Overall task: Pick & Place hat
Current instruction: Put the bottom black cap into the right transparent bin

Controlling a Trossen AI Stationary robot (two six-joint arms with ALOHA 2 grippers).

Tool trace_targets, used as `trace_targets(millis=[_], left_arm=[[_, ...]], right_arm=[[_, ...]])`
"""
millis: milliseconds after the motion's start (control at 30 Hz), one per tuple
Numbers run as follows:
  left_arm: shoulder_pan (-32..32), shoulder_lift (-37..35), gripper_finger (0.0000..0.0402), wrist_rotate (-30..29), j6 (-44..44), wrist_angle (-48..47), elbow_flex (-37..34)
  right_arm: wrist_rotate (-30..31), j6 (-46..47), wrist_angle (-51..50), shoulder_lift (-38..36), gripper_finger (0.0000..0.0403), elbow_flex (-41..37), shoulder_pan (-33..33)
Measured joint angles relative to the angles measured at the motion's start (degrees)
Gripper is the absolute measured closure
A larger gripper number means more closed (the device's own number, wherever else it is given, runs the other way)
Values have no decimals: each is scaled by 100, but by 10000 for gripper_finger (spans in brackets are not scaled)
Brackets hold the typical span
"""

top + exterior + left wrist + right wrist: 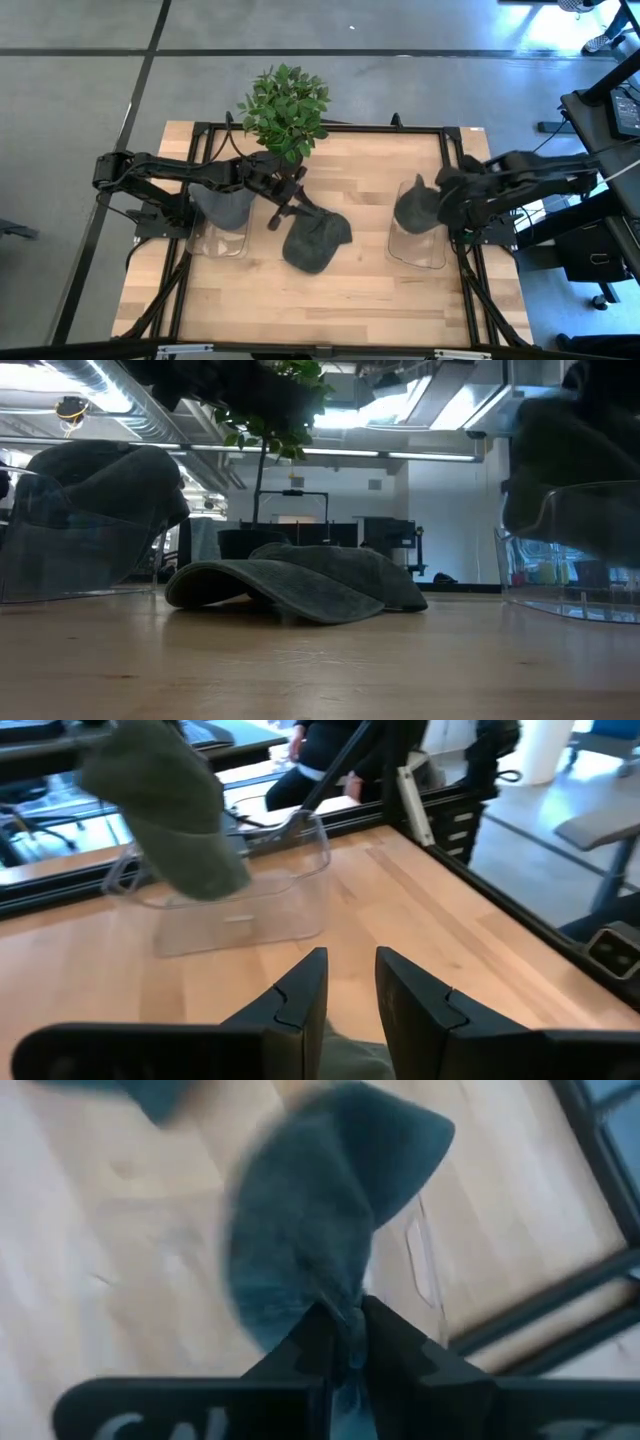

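- Over the table's middle, toward the far edge: left gripper (283, 205) hangs well above the loose hat (316, 240). Fingers a narrow gap apart, nothing between them; the left wrist view shows a sliver of hat fabric under the tips.
- That hat lies flat on the table (340, 300) near its centre, brim and crown both on the wood in the low view. It sits just past the left gripper, toward the near edge and slightly toward the right side.
- Long axis of the hat runs diagonally, roughly from the near-left toward the far-right. My read: a long drop and a reach gets the near rim.
- Left arm is clearly the nearer one; the right arm is well apart from this hat.
- Near the table's right edge: right gripper (343, 1342) clamped on a second hat (416, 205), held bunched over the right clear bin (418, 250). Hat looks above or just into the bin; can't tell if it touches the bin floor.
- Near the left edge: left clear bin (218, 240) with a third hat (222, 205) sitting in it, crown sticking above the rim.
- Count: three hats (one loose, one held, one binned), two clear bins, one potted plant (285, 108) at the far edge, just behind the left gripper.
- Judgement: loose hat is the one left to pick; which bin it goes to isn't shown.
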Motion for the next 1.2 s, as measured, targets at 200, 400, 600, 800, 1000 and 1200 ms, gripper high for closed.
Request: trace_targets(millis=[200, 400, 600, 800, 1000, 1200], left_arm=[[0, 2, 317, -298, 43, 40, -2], [0, 2, 319, -320, 41, 191, -2], [0, 2, 316, -356, 10, 177, -2], [0, 2, 320, -607, -7, 216, -2], [-2, 2, 316, -639, -68, 216, -2], [0, 2, 320, -644, -66, 216, -2]], right_arm=[[337, -373, 2, 79, 366, -894, -1], [580, -730, -2, 114, 365, -740, -37], [647, -1075, 1, 111, 366, -296, -189], [644, -1497, -9, 245, 366, -315, -442], [420, -1765, -2, 304, 366, -252, -756], [9, -1739, -6, 482, 366, -252, -827]])
